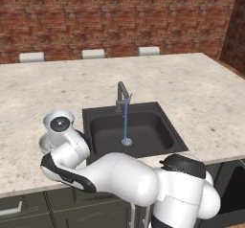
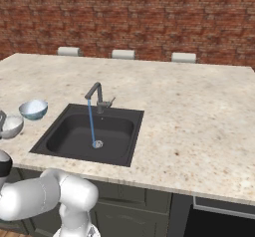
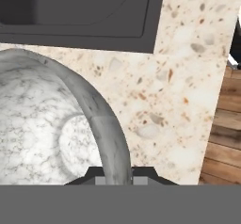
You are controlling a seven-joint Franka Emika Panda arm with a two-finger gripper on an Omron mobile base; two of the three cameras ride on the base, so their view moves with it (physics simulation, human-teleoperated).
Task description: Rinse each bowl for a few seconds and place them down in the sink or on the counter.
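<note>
Setting: a kitchen, as I see it from the base cameras. Evidence: a wide beige speckled stone counter (image 1: 191, 88) over dark grey cabinets (image 2: 129, 206); a black recessed sink (image 2: 64, 141) set into it, near the front edge; a dark angular faucet (image 1: 122, 95) running a thin stream of water (image 1: 126, 119); a red brick wall (image 1: 119, 16) at the far side; wood flooring (image 3: 226, 138) to the right.

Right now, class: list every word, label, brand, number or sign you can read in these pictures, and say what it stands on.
None: no writing shows on the bowls, grey or blue, the sink, the tap, the counter or the brick wall.
</note>
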